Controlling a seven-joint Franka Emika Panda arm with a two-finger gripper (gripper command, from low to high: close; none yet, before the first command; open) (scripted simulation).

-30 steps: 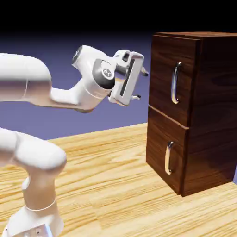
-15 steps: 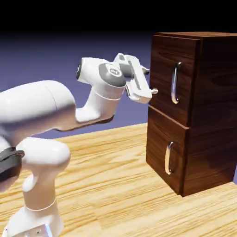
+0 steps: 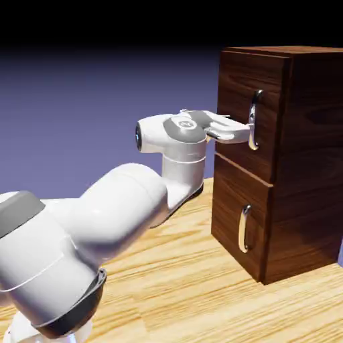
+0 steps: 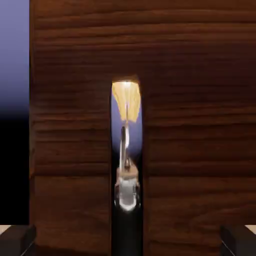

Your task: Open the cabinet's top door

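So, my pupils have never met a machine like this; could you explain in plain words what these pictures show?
The machine is a white robot arm with a two-finger gripper, drawn by a computer. One picture comes from a camera standing apart: it shows the arm reaching over a pale wooden surface toward a tall dark cabinet. The cabinet has an upper door and a lower door, both closed, each with a silver handle. The other comes from a camera on the robot's hand: a shiny upright bar, the upper door's handle, fills the middle, with a fingertip at each bottom corner. The fingers are spread wide and hold nothing. The job is opening the top door.
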